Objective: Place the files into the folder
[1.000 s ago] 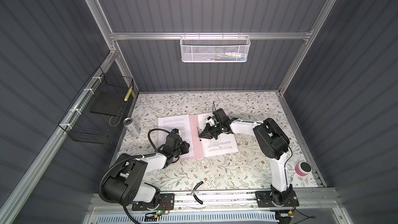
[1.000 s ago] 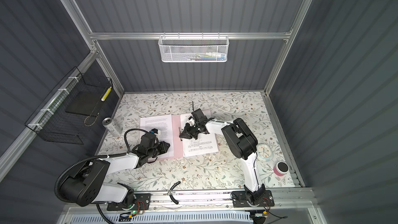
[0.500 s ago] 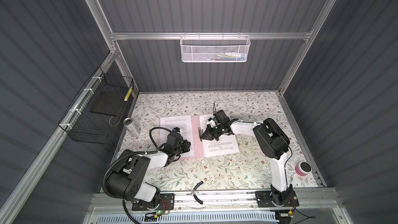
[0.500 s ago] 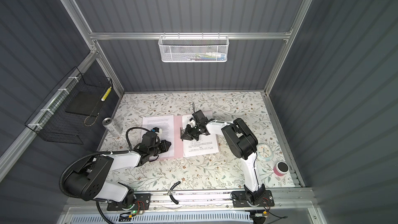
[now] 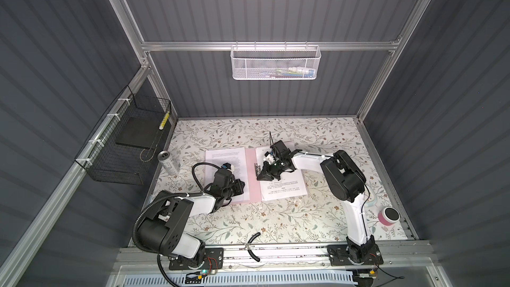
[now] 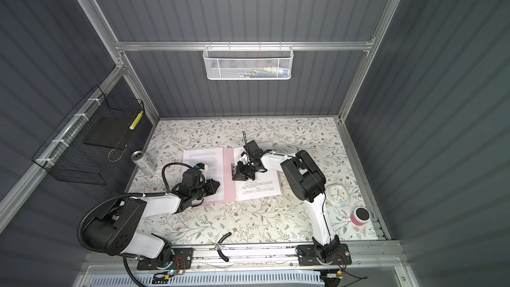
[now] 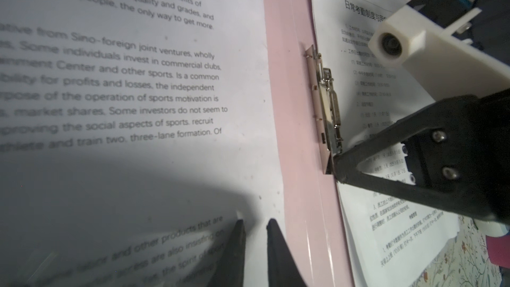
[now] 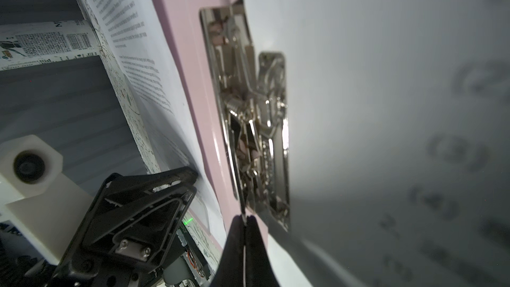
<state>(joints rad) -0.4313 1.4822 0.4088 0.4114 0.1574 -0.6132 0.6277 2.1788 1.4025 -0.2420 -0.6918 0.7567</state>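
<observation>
At the silver metal clip (image 7: 327, 111) of the pale pink folder (image 7: 292, 106) my right fingers (image 8: 234, 244) are clenched, my left fingers (image 7: 277, 252) slightly parted over white printed paper (image 7: 138, 78).

Left arm (image 5: 198, 202): reaches low from its base toward the middle, forearm near level.
Left hand (image 7: 255, 225): held low, fingers (image 7: 237, 241) a narrow gap apart, tips pointing forward and down.
Right arm (image 5: 342, 178): rises from its base, elbow bent, forearm reaching across toward the middle.
Right hand (image 8: 244, 220): tilted downward, tips pressed together, no gap showing.
</observation>
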